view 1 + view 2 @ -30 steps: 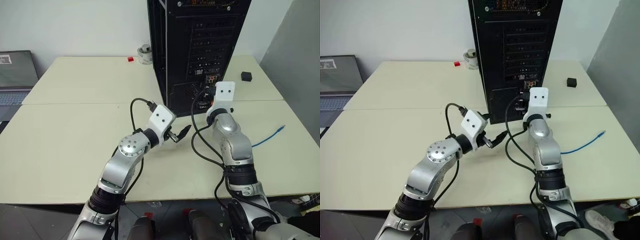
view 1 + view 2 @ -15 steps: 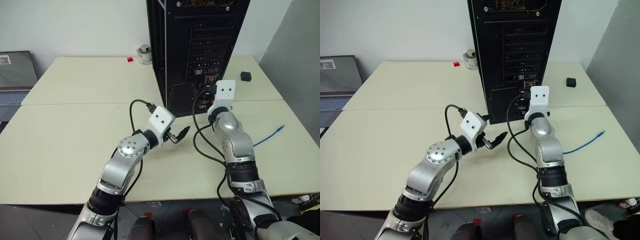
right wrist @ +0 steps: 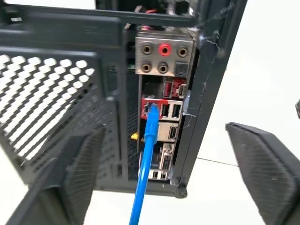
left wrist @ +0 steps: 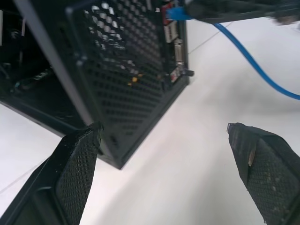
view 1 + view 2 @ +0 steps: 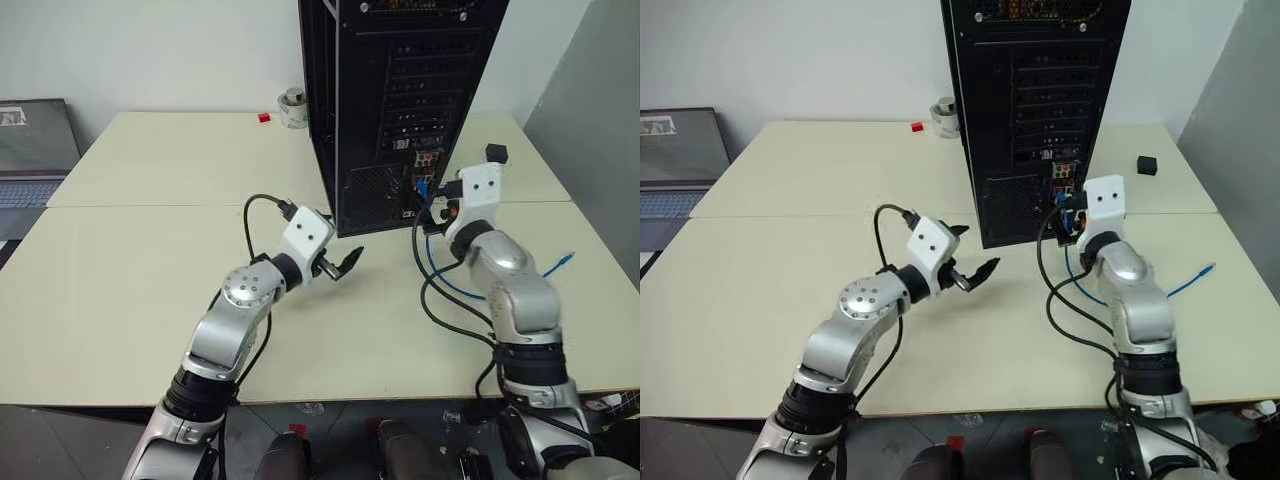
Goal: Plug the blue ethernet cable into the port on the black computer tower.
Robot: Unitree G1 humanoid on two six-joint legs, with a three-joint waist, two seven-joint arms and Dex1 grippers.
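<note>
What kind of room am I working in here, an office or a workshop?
Probably an office or lab test bench: plain cream tables pushed together against a white wall, a black computer tower standing on them with a blue ethernet cable in its port, and a laptop off to the side.

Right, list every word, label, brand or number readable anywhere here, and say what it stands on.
No legible text anywhere.
Tall black metal computer tower: no readable marking on its rear panel; the sockets carry no legible labels.
Grey laptop: a small picture on its screen, too small to read.
Thin bright-blue ethernet cable: no print visible.
</note>
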